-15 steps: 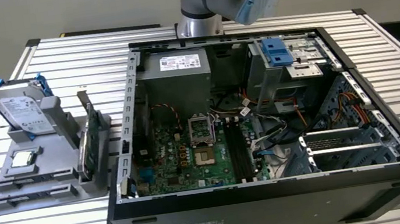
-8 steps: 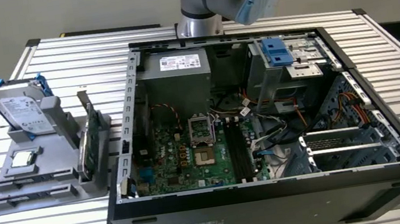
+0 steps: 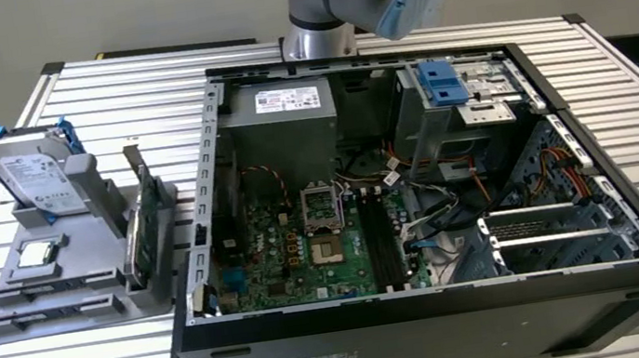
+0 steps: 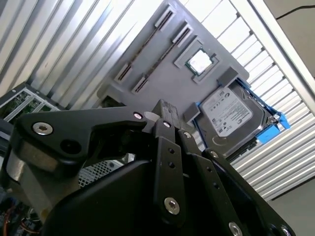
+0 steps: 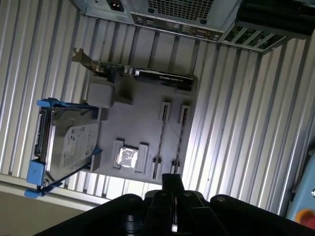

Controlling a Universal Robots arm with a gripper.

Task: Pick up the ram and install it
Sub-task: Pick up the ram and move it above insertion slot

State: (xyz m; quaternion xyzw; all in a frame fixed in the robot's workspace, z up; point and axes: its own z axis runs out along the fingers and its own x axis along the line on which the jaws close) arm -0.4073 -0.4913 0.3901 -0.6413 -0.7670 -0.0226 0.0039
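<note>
My gripper [image 4: 165, 112] hangs high above the grey parts holder [image 5: 142, 123], and its two dark fingers meet at the tips with nothing showing between them; the tips [image 5: 172, 181] point down near the holder's edge. I cannot pick out the ram. The holder's two long narrow slots [image 5: 171, 137] show thin dark lines between their end clips in both wrist views. In the exterior view, long black memory slots [image 3: 379, 238] run along the motherboard [image 3: 292, 249] inside the open computer case [image 3: 437, 303].
On the holder [image 3: 86, 301] stand a silver hard drive with blue rails [image 3: 37, 176], a green card with a metal bracket [image 3: 145, 227] and a square chip [image 3: 38, 255]. Cables and a blue drive cage [image 3: 441, 82] crowd the case. The arm's base [image 3: 319, 43] stands behind the case.
</note>
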